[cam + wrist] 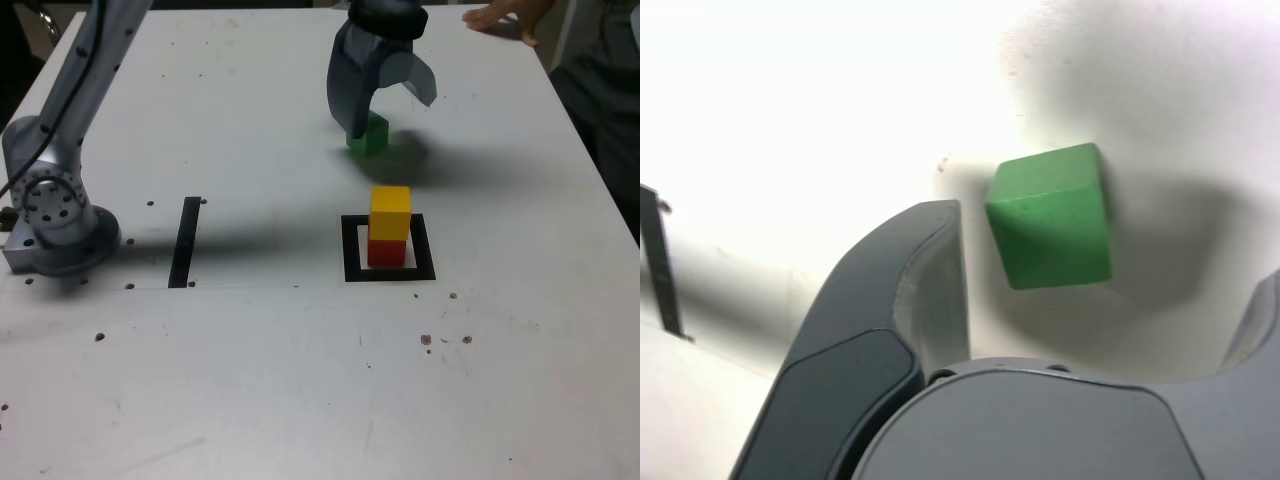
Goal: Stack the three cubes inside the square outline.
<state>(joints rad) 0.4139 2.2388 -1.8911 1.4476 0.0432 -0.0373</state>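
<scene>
White table, matte top, scattered with small dark specks and a few brown chips; it carries everything listed below except the hand's owner.

Grey arm, one, with a black cable along it; round base at the exterior view's left, upper part running out of that view's top edge.

Dark grey gripper, curved fingers, released and spread wide, nothing grasped; it hangs over the green cube near the exterior view's top. In the wrist view the cube shows in the space between the fingers, apart from both.

Person's hand, bare, fingers spread, at the table's far edge, upper right of the exterior view.

Black outline, square, thick-sided, white centre, flat on the table, right of centre in the exterior view.

Black strip, thin, straight, flat, between arm base and outline.

Cubes, three, matte:
Yellow cube, resting on the red one.
Red cube, inside the outline, beneath the yellow.
Green cube, on the table, outside the outline, beyond it in the exterior view.
</scene>
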